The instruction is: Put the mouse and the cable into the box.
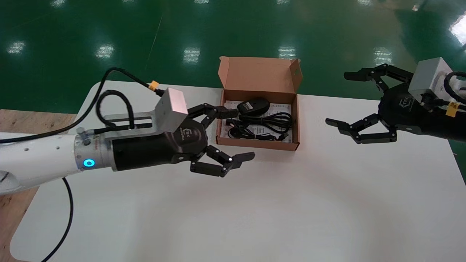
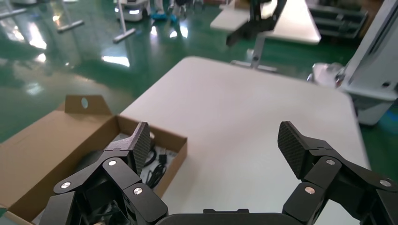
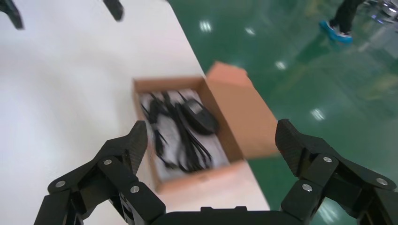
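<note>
Head view: white desk (image 1: 255,203) on glossy green floor (image 1: 72,36), top-centre open box (image 1: 260,74) w/ mouse (image 1: 253,106) + cable (image 1: 264,125) inside, left gripper (image 1: 241,134) spread open at box's left edge, right gripper (image 1: 338,99) open at frame right, arm cut off; left wrist: gripper hides most of box interior; right wrist: box contents blurred.

In the foreground the left gripper (image 2: 213,140) hangs wide open over the white table (image 2: 234,103). One finger (image 2: 137,144) overlaps the open cardboard box (image 2: 33,154), where black cable (image 2: 157,168) shows.
</note>
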You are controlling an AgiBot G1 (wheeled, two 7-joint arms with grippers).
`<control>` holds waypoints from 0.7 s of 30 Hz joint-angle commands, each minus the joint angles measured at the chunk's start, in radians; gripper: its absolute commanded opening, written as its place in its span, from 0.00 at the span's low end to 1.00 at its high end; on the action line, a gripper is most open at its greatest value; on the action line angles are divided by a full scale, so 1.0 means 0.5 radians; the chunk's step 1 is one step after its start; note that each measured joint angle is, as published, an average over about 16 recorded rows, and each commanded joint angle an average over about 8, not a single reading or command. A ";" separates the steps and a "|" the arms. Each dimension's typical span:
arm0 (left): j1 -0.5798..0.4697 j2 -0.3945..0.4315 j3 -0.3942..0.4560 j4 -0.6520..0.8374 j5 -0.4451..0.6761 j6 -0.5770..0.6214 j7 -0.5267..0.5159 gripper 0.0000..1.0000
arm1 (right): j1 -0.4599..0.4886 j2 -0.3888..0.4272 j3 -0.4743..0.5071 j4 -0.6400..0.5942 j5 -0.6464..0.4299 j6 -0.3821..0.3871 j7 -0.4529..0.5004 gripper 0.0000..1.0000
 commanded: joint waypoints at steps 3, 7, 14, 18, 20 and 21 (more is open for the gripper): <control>0.080 -0.100 -0.150 -0.109 -0.027 0.114 -0.086 1.00 | -0.122 0.021 0.057 0.174 0.112 -0.036 0.152 1.00; 0.161 -0.201 -0.301 -0.218 -0.054 0.228 -0.172 1.00 | -0.245 0.042 0.115 0.349 0.224 -0.072 0.305 1.00; 0.301 -0.376 -0.563 -0.408 -0.101 0.427 -0.321 1.00 | -0.458 0.079 0.215 0.653 0.419 -0.136 0.570 1.00; 0.382 -0.477 -0.714 -0.517 -0.128 0.542 -0.407 1.00 | -0.581 0.100 0.273 0.828 0.531 -0.172 0.723 1.00; 0.420 -0.525 -0.786 -0.569 -0.141 0.597 -0.448 1.00 | -0.641 0.110 0.301 0.913 0.586 -0.189 0.797 1.00; 0.436 -0.545 -0.815 -0.590 -0.147 0.619 -0.465 1.00 | -0.665 0.115 0.312 0.947 0.608 -0.197 0.827 1.00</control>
